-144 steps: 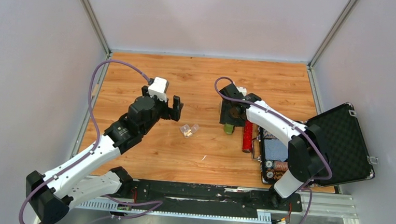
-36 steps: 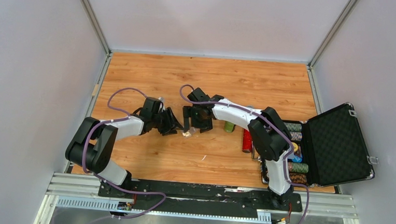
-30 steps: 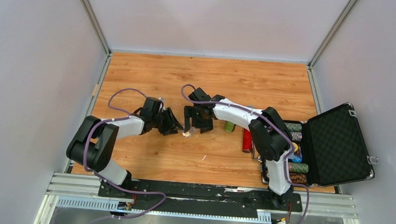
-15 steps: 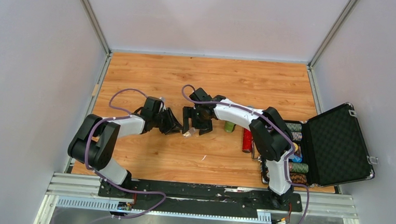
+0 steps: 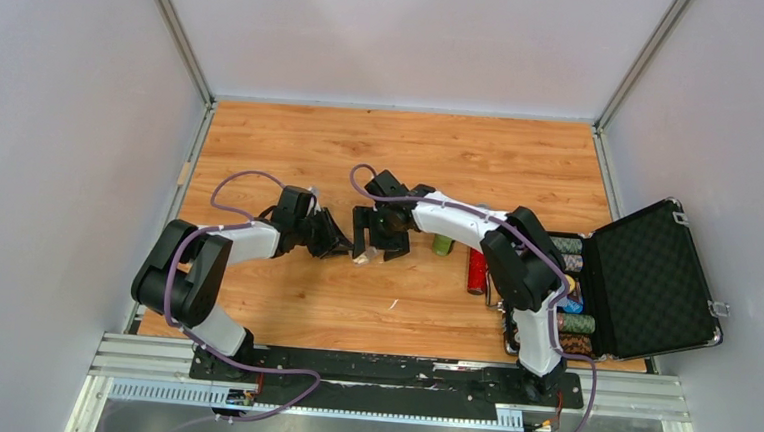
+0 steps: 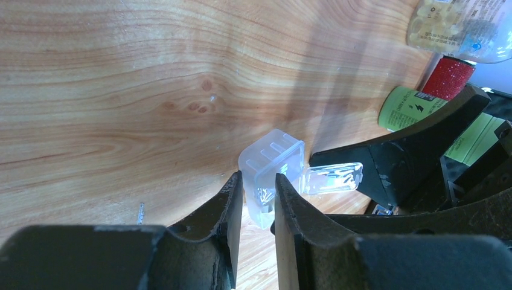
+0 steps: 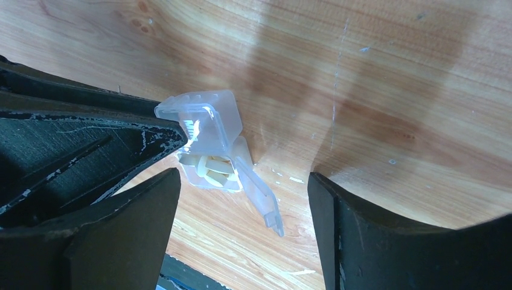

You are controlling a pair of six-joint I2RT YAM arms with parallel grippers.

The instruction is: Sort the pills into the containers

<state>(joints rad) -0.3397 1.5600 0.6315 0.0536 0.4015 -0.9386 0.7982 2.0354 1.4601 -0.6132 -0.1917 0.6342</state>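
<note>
The container (image 6: 272, 158) is a tiny clear plastic box on the wood, tipped, with its hinged lid (image 6: 334, 179) swung open. Pale yellow pills (image 7: 212, 170) lie inside it. My left gripper (image 6: 258, 182) comes in low from the left, and its narrow jaws are closing around one wall of the box. In the top view the box (image 5: 360, 258) sits between the left gripper (image 5: 340, 245) and the right gripper (image 5: 377, 244). My right gripper (image 7: 243, 177) hangs open over the box and lid, touching neither.
A green bottle (image 5: 442, 245) and a red tube (image 5: 477, 270) lie just right of the right gripper. A clear bottle of yellowish pills (image 6: 450, 24) lies beyond them. The open black case (image 5: 644, 282) of poker chips stands at the table's right edge.
My left gripper's jaws have narrowed around the box wall over the last second. Both arms have stayed almost where they were, and the right jaws remain wide.
</note>
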